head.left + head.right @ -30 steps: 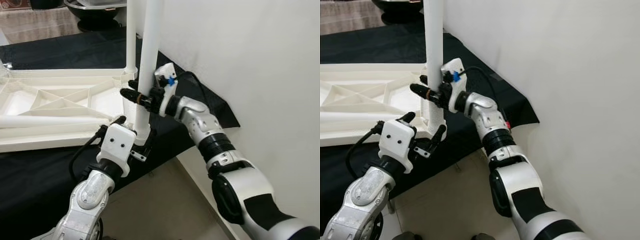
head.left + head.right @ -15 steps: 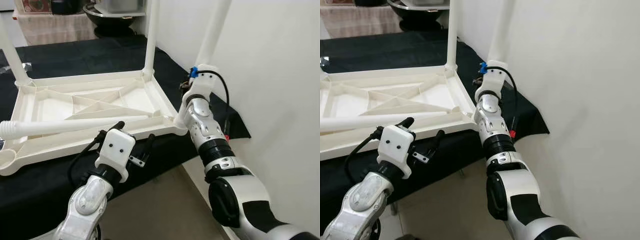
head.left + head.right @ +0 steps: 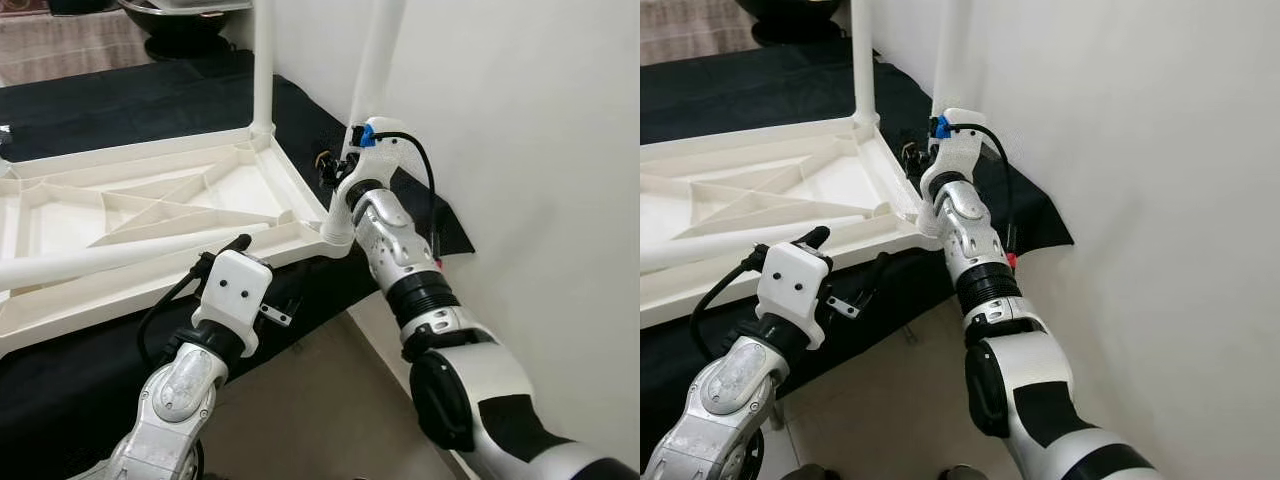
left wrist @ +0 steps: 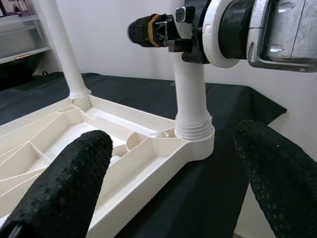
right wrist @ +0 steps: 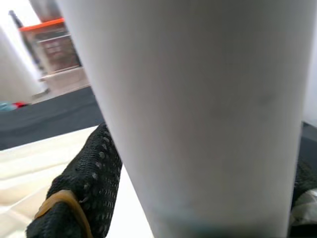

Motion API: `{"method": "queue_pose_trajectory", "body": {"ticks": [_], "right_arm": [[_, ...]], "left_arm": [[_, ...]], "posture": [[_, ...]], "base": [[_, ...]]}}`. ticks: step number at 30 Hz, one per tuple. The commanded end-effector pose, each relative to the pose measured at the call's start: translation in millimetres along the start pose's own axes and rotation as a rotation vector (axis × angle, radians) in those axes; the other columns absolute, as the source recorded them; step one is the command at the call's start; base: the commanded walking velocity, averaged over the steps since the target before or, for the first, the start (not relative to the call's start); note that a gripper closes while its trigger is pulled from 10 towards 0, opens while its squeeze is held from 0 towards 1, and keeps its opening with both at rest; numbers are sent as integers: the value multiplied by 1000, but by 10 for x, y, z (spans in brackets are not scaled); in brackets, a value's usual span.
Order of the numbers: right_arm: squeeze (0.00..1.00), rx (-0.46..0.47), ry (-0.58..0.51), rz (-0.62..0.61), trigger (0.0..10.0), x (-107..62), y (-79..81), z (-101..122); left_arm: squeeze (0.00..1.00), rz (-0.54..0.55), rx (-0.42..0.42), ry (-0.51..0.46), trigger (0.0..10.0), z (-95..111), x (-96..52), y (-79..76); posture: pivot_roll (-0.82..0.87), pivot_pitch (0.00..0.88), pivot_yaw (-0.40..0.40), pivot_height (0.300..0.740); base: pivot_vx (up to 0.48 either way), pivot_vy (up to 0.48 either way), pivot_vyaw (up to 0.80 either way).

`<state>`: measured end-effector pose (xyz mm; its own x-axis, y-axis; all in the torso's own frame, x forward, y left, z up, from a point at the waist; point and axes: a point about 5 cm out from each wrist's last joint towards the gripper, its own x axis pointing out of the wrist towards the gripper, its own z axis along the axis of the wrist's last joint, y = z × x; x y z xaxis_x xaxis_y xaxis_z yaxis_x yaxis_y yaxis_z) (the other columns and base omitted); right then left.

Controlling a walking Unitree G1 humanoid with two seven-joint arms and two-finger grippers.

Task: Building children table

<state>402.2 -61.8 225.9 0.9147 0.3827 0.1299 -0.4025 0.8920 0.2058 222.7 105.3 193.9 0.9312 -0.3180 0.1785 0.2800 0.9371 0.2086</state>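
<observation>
A white children's table top (image 3: 150, 205) lies upside down on a black cloth. One white leg (image 3: 263, 70) stands in its far corner. Another upright leg (image 3: 376, 60) stands in the near right corner socket (image 4: 194, 130), and my right gripper (image 3: 333, 172) is shut around it just above the socket; one of its fingers (image 5: 84, 183) presses against the leg. A third leg (image 3: 120, 255) lies loose across the top. My left gripper (image 3: 268, 268) hangs open in front of that corner, fingers (image 4: 59, 183) apart and touching nothing.
A white wall (image 3: 520, 150) runs close along the right, right behind the held leg. The black cloth (image 3: 100, 360) drapes over the front edge, with tiled floor (image 3: 320, 420) below. A dark bowl (image 3: 190, 15) stands at the back.
The view has shifted as the camera moved. My right wrist has turned around the upright leg while keeping hold of it. My left gripper stays open near the corner.
</observation>
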Motion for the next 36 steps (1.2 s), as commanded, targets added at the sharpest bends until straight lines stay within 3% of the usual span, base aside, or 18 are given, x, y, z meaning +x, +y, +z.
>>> {"method": "queue_pose_trajectory", "body": {"ticks": [1, 2, 4, 6, 7, 8, 12, 16, 19, 20, 21, 22, 24, 28, 29, 31, 32, 36], "right_arm": [[0, -25, 35, 274, 10000, 12, 217, 29], [0, -25, 35, 274, 10000, 12, 217, 29], [0, -62, 50, 437, 10000, -32, 220, 58], [0, -46, 51, 508, 10000, -48, 232, 87], [0, -25, 49, 623, 10000, -87, 266, 121], [0, -25, 49, 623, 10000, -87, 266, 121], [0, -9, 57, 881, 10000, -197, 335, 142], [0, -9, 129, 1022, 10000, -247, 375, 14], [0, -5, 147, 1038, 10000, -249, 392, -25], [0, -1, 170, 1017, 2667, -228, 420, -79], [0, -1, 170, 1017, 2667, -228, 420, -79], [0, -5, 176, 1006, 0, -215, 453, -115], [0, -5, 176, 1006, 0, -215, 453, -115], [0, -51, 143, 701, 0, -42, 481, -136], [0, -51, 143, 701, 0, -42, 481, -136], [0, -50, 109, 526, 0, 38, 428, -76], [0, -50, 109, 526, 0, 38, 428, -76], [0, -68, 96, 63, 0, 138, 167, 14]], "left_arm": [[0, -5, -3, 12, 10000, -27, 9, -15], [0, -5, -3, 12, 10000, -27, 9, -15], [0, -6, -5, 10, 10000, -22, 13, -22], [0, -7, -5, 9, 10000, -19, 16, -26], [0, -8, -6, 7, 10000, -16, 17, -28], [0, -8, -6, 7, 10000, -16, 17, -28], [0, -9, -4, 6, 10000, -10, 17, -30], [0, -10, -2, 7, 10000, -5, 11, -30], [0, -11, 0, 7, 10000, -4, 7, -31], [0, -13, 2, 6, 10000, -1, 4, -37], [0, -13, 2, 6, 10000, -1, 4, -37], [0, -16, 4, 6, 10000, 0, 1, -41], [0, -16, 4, 6, 10000, 0, 1, -41], [0, -15, 5, 6, 10000, 3, -7, -44], [0, -15, 5, 6, 10000, 3, -7, -44], [0, -14, 5, 6, 10000, 0, -8, -44], [0, -14, 5, 6, 10000, 0, -8, -44], [0, -12, 4, 5, 10000, -3, -7, -48]], "posture": [[68, 72, -110, 740], [68, 72, -110, 740], [68, 72, -111, 740], [68, 73, -109, 740], [71, 74, -112, 740], [71, 74, -112, 740], [74, 74, -112, 740], [77, 77, -114, 740], [80, 79, -115, 740], [80, 80, -116, 740], [80, 80, -116, 740], [80, 80, -116, 740], [80, 80, -116, 740], [81, 81, -119, 740], [81, 81, -119, 740], [79, 79, -118, 740], [79, 79, -118, 740], [77, 74, -119, 740]], "base": [[0, 0, 0], [0, 0, 0], [0, 0, 0], [0, 0, 0], [0, 0, 0], [0, 0, 0], [0, 0, 0], [0, 0, 0], [0, 0, 0], [0, 0, 0], [0, 0, 0], [0, 0, 0], [0, 0, 0], [0, 0, 0], [0, 0, 0], [0, 0, 0], [0, 0, 0], [0, 0, 0]]}}
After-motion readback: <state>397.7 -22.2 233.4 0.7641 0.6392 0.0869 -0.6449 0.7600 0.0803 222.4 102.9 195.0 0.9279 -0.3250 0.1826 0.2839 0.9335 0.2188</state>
